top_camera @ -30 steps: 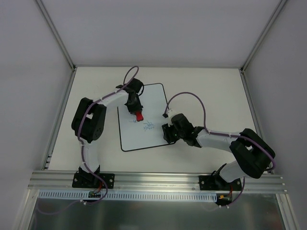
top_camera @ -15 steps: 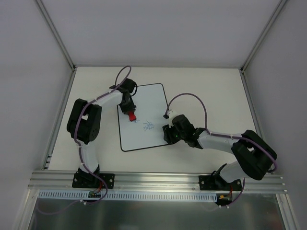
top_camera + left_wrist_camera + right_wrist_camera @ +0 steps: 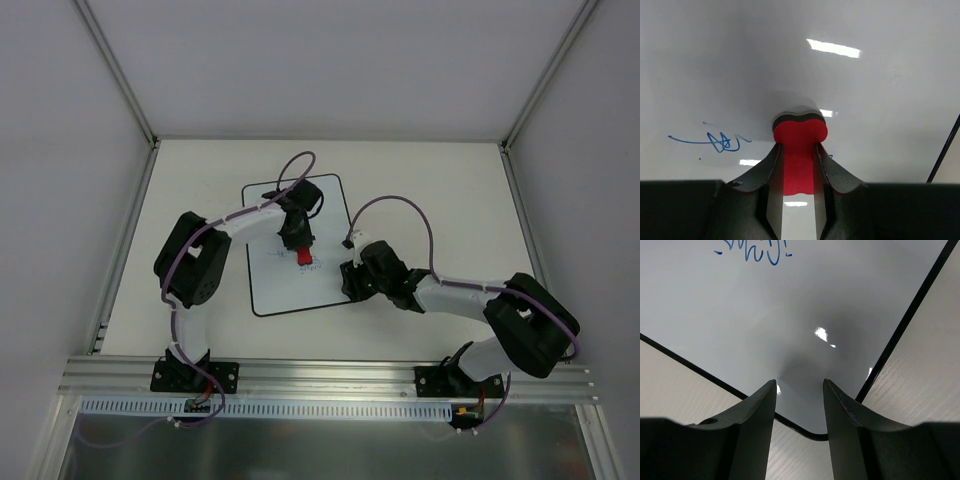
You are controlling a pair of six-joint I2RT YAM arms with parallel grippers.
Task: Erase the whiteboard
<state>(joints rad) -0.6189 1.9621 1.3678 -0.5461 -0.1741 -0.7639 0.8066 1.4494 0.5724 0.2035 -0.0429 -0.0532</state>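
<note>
Clamped on the eraser point(image 3: 800, 132), my left hand point(image 3: 798, 150) is swinging back toward the right edge of the bench point(image 3: 450, 200), reaching the writing point(image 3: 720, 142) on the whiteboard point(image 3: 790, 60).

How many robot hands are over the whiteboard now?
2. The left hand, gripping a red eraser, is over the middle of the whiteboard; the right hand is at its near right corner.

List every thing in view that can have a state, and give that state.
whiteboard: lying flat, blue writing on it, not yet clean.
red eraser: clamped in the left end effector, felt end at the board.
left end effector: shut on the red eraser.
right end effector: open, empty, over the board's near right corner.
</note>
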